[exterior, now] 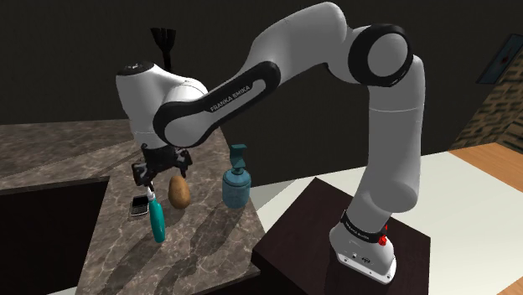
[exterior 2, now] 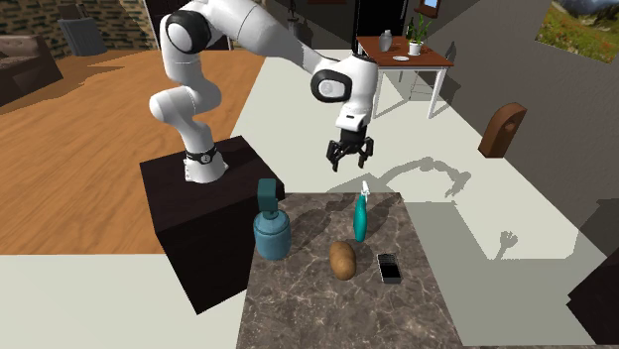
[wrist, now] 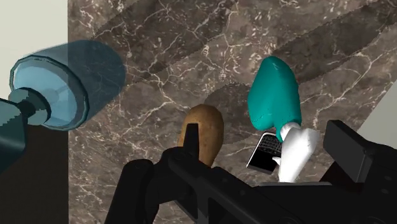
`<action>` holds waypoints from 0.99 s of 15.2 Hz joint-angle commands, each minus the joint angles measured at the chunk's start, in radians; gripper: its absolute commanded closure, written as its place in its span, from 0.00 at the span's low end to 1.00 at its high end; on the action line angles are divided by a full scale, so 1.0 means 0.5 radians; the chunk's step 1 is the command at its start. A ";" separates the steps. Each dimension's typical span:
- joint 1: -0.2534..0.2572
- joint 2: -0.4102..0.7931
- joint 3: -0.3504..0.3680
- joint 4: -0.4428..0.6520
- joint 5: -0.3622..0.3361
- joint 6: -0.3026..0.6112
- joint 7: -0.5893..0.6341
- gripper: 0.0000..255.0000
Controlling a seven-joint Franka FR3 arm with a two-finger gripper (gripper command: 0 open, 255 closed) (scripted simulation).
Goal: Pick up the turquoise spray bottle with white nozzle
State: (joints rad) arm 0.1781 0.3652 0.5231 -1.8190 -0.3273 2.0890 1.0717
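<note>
Turquoise spray bottle point(exterior 2: 359, 218) is standing on the counter point(exterior 2: 327, 317) beneath your hand point(exterior 2: 350, 159), which is hanging wide open. You're likely dealing with light, slick, tippy plastic, so be aiming below the white nozzle point(wrist: 296, 149).

A brown, white-veined marble countertop point(exterior 2: 327, 309) is carrying four things. A turquoise spray bottle with a white nozzle point(exterior 2: 359, 220) is standing upright on it. A flat black phone point(exterior 2: 390, 267) is lying face up just beside that bottle. A brown oval potato point(exterior 2: 342, 260) is lying between the phone and a squat blue pump dispenser with a darker teal head point(exterior 2: 271, 235). The dispenser is standing upright near the counter's edge in the second exterior view's left.
</note>
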 commanded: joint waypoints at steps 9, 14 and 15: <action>0.218 0.477 -0.105 0.419 -0.217 -0.004 0.175 0.00; 0.226 0.516 -0.119 0.408 -0.239 0.042 0.191 1.00; 0.225 0.514 -0.119 0.403 -0.239 0.044 0.192 1.00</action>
State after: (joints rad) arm 0.2907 0.6213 0.4640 -1.6168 -0.4462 2.1098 1.1673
